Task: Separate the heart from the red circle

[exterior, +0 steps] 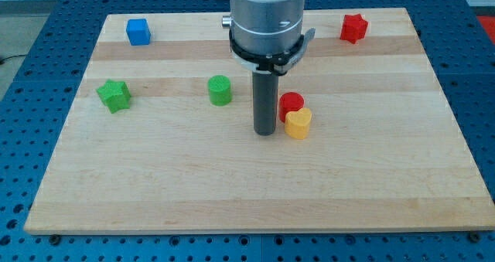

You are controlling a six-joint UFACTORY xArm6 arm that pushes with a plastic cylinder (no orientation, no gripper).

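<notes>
A yellow heart (298, 124) lies on the wooden board, right of centre. A red circle (291, 103) sits just above it in the view and touches it. My tip (265, 131) rests on the board just to the left of both, close to the heart's left side with a small gap; I cannot tell whether it touches the red circle.
A green circle (220, 90) lies left of the rod. A green star (114, 95) is near the board's left edge. A blue cube (138, 32) is at the top left. A red star (353, 28) is at the top right.
</notes>
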